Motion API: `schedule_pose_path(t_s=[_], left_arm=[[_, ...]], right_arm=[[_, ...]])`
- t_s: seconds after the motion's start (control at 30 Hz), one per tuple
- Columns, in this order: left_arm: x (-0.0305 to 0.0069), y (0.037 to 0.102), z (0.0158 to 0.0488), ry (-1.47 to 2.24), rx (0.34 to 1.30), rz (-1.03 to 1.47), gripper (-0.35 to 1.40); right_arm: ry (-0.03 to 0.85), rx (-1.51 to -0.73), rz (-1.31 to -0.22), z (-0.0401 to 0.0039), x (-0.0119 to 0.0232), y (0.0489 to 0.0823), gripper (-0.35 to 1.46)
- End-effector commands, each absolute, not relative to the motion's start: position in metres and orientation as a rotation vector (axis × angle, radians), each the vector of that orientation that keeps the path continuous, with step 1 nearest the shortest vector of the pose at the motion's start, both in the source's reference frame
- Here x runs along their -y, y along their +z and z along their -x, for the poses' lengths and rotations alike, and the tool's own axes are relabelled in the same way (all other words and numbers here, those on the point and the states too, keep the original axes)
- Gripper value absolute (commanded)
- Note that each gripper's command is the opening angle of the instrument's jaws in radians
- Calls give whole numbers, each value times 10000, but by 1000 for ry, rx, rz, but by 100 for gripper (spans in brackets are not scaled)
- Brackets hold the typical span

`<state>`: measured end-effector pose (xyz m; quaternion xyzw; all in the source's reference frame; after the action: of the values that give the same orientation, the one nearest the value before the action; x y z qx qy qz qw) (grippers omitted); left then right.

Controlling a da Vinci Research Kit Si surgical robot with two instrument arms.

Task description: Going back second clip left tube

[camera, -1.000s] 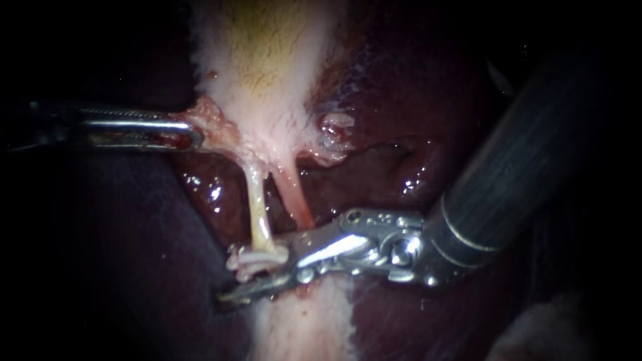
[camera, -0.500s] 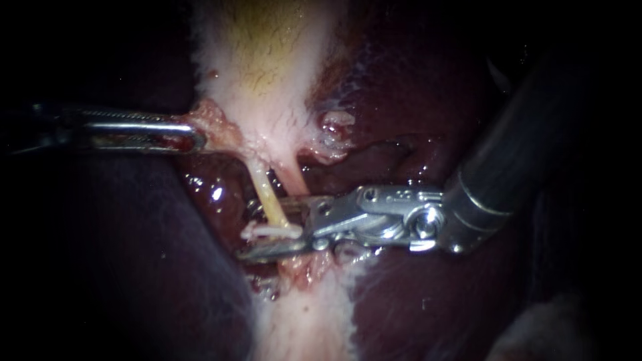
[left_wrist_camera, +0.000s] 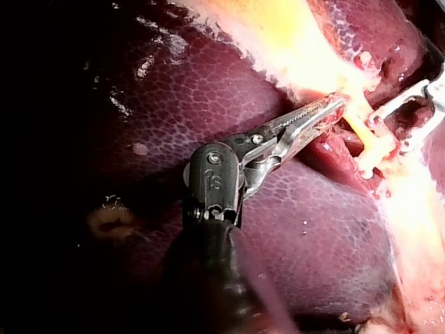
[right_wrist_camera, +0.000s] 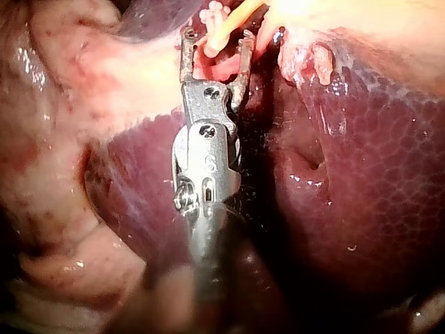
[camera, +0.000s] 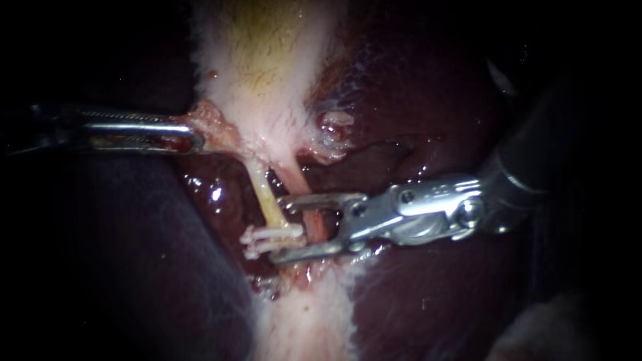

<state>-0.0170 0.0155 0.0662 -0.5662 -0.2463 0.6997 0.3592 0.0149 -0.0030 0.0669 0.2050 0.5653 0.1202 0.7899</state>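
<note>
1. Endoscope view, holding side. The left instrument (camera: 190, 135) is entered from 9 o'clock. Its jaws are pressed flat together on a tissue fold (camera: 214, 124) at the lower edge of the gallbladder (camera: 267, 60). The fold is judged to be drawn toward 9 o'clock so that the tubes are kept taut and spread apart.
2. Endoscope view, task items. The left tube (camera: 264, 194), pale yellow, is found near centre, running from the fold toward 5 o'clock. A white clip (camera: 267, 237) is seated across its lower end. The reddish right tube (camera: 313, 224) is set just beside it, at its 3 o'clock.
3. Endoscope view, working side. The right instrument (camera: 281, 228) is entered from 3 o'clock over the liver (camera: 435, 100). Its jaws are spread wide and nothing is gripped. The right tube passes between them untouched, and the clip lies at their tips. The gap is judged to be kept so that the tip can be drawn clear without dragging the clip.
4. Left wrist view. The left instrument (left_wrist_camera: 338, 104) is shown clamped on the pale fold. The left tube (left_wrist_camera: 358, 129) and clip (left_wrist_camera: 368, 163) lie just ahead of its tip, and the right instrument (left_wrist_camera: 393, 132) stands open beyond them.
5. Right wrist view. The right instrument (right_wrist_camera: 217, 35) is shown with a clear gap between its jaws. The clip (right_wrist_camera: 212, 14) lies just ahead of the tips.
</note>
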Motion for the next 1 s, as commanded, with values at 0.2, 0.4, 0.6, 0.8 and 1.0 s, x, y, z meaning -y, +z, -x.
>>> schedule_pose_path(t_s=[0.2, 0.4, 0.6, 0.8, 1.0], left_arm=[[-155, 661, 170, 1805, 636, 1461, -35], [-155, 661, 170, 1805, 636, 1461, -35], [-155, 662, 171, 1805, 636, 1461, -35], [-158, 666, 172, 1802, 635, 1464, -35], [-160, 681, 182, 1803, 623, 1462, -35]], right_arm=[[238, -1221, -407, -100, 14, 649, 50], [203, -1231, -398, -62, 8, 639, 50], [196, -1234, -410, -52, 6, 639, 50], [184, -1238, -415, -51, 7, 638, 50], [182, -1239, -418, -48, 7, 638, 50]])
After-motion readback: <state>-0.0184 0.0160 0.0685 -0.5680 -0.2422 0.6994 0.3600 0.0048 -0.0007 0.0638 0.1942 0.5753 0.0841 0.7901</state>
